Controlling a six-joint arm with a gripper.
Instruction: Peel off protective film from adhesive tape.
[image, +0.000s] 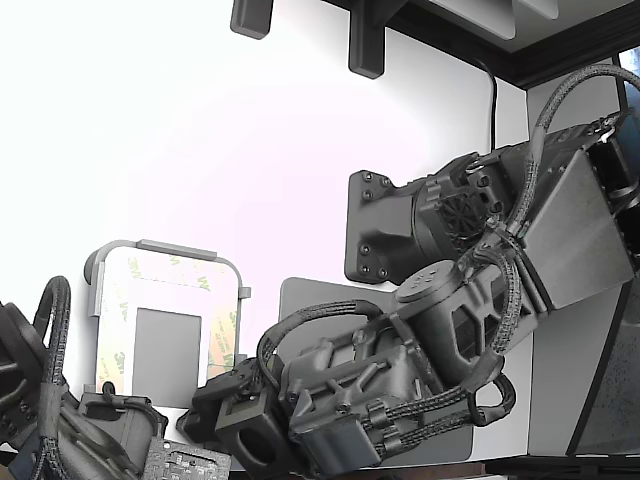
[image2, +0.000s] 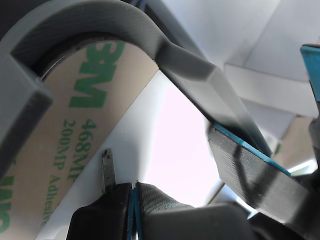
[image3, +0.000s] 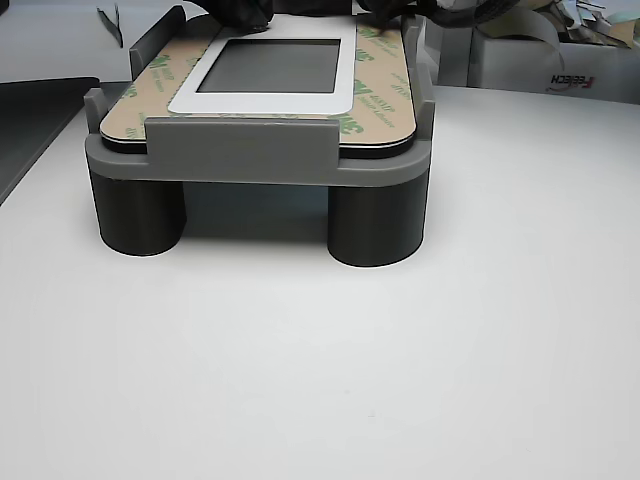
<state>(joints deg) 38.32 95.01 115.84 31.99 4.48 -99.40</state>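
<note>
Sitting in the grey tray (image3: 255, 160) on two dark feet, the adhesive tape (image3: 385, 100) frames a dark rectangle with its protective film (image2: 75, 130), printed "3M 468MP 200MP Adhesive", apparently all still on, while the gripper (image2: 134, 192) looks pinched nearly closed at the liner's edge, grasp unclear.

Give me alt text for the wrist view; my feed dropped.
Close-up: a tan paper liner printed with green 3M logos lies under the curved grey tray rim. The claw's blue-edged dark fingers sit beside it over white surface, holding nothing visible.
</note>
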